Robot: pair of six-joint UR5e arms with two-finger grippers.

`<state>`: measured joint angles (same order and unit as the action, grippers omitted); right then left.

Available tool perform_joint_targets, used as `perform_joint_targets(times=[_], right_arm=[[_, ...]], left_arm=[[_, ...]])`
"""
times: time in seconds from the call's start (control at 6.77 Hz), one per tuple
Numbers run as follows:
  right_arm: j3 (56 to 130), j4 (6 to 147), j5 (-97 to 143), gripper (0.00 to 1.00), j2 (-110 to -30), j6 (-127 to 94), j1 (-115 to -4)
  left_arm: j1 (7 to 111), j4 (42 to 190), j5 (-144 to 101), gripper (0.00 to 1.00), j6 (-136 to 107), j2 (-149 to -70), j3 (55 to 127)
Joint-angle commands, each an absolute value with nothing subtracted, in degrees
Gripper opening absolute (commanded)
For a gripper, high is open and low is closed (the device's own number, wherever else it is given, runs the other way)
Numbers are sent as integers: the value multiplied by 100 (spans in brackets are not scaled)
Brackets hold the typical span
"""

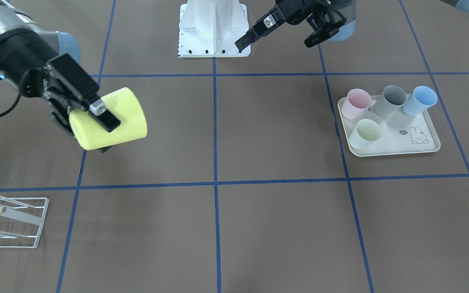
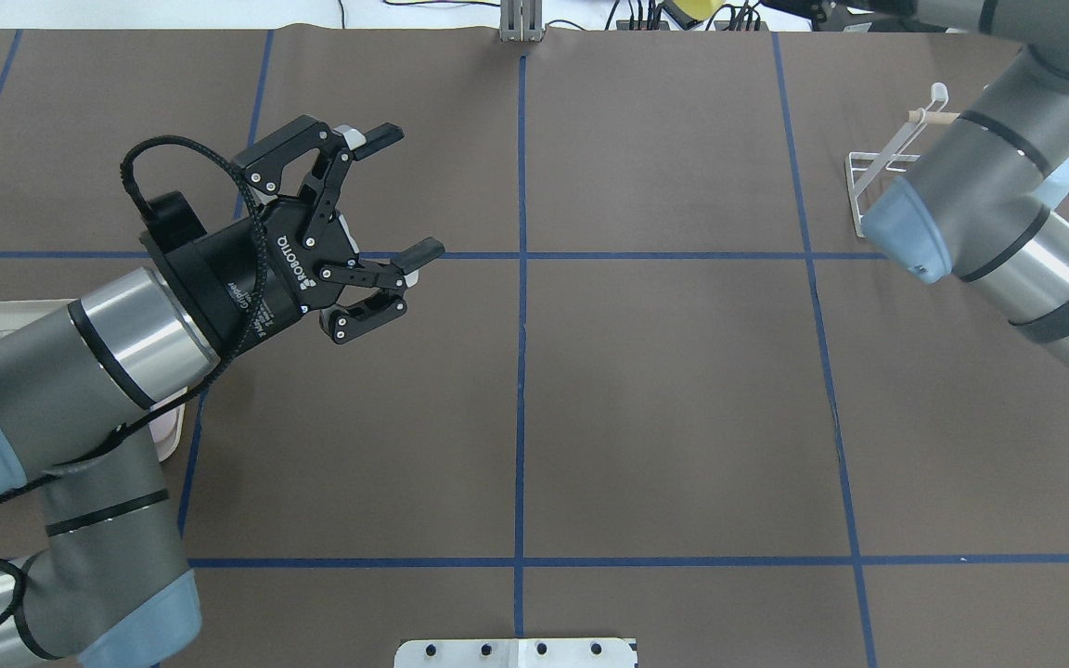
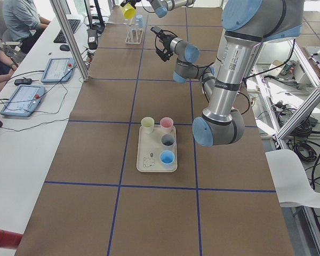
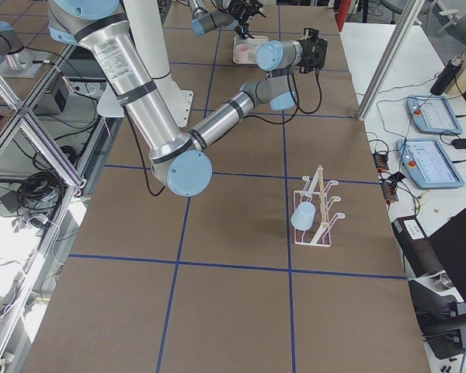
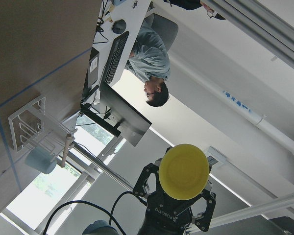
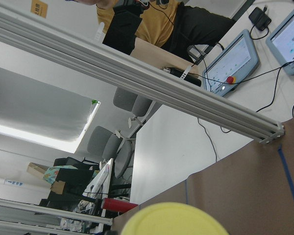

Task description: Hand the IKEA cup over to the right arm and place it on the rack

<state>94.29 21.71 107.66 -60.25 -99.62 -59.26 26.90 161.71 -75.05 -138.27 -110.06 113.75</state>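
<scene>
My right gripper (image 1: 106,132) is shut on a yellow IKEA cup (image 1: 112,120) and holds it on its side above the table, its mouth towards the table's middle. The cup also shows in the left wrist view (image 5: 183,170) and at the bottom of the right wrist view (image 6: 174,220). My left gripper (image 2: 412,192) is open and empty, well away from the cup; it also shows in the front-facing view (image 1: 274,42). The white wire rack (image 1: 10,219) with a wooden dowel stands ahead of the right arm, apart from the cup. It holds a light blue cup (image 4: 303,216).
A cream rabbit-print tray (image 1: 421,148) on the left arm's side holds pink (image 1: 356,102), grey (image 1: 391,99), blue (image 1: 419,99) and pale green (image 1: 365,133) cups. The robot's white base (image 1: 214,28) is at the table's back edge. Operators sit at a side desk (image 3: 21,21).
</scene>
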Motion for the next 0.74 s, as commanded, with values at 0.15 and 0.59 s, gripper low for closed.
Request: perform_joint_targets(times=[0.15, 0.59], right_arm=[[9264, 3309, 10890, 0, -6424, -7567, -6485], [8932, 3964, 9847, 0, -6688, -5518, -6714]], left_arm=[[3496, 14356, -8961, 99, -12336, -10225, 12214], [4287, 12558, -10175, 99, -10115, -9827, 12480]])
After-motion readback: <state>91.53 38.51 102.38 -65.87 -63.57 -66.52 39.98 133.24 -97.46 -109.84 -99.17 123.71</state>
